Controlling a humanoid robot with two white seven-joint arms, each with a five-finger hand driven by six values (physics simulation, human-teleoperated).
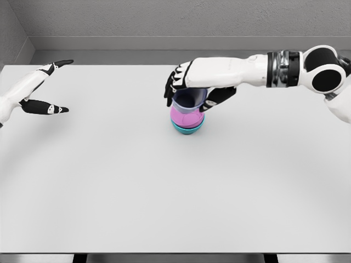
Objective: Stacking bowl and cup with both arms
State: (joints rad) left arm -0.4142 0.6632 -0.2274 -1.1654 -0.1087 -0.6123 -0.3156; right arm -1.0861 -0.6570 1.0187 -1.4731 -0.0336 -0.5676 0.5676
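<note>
Right hand grips the cup over the stacked bowls at the table's middle.
The right hand [193,87] reaches in palm-down, fingers curled around the blue cup [188,99] above the pink bowl [186,116] nested in a teal bowl [187,129]; the left hand [41,90] hovers spread at the white table's [164,192] left edge.

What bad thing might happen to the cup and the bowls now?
1. The right hand grips the cup just over the pink bowl, which sits in the teal bowl. A tilted release might tip the cup out.
2. Pushing down off-centre could slide the stack across the smooth table.
3. The left hand is far away, open, and cannot steady anything.
</note>
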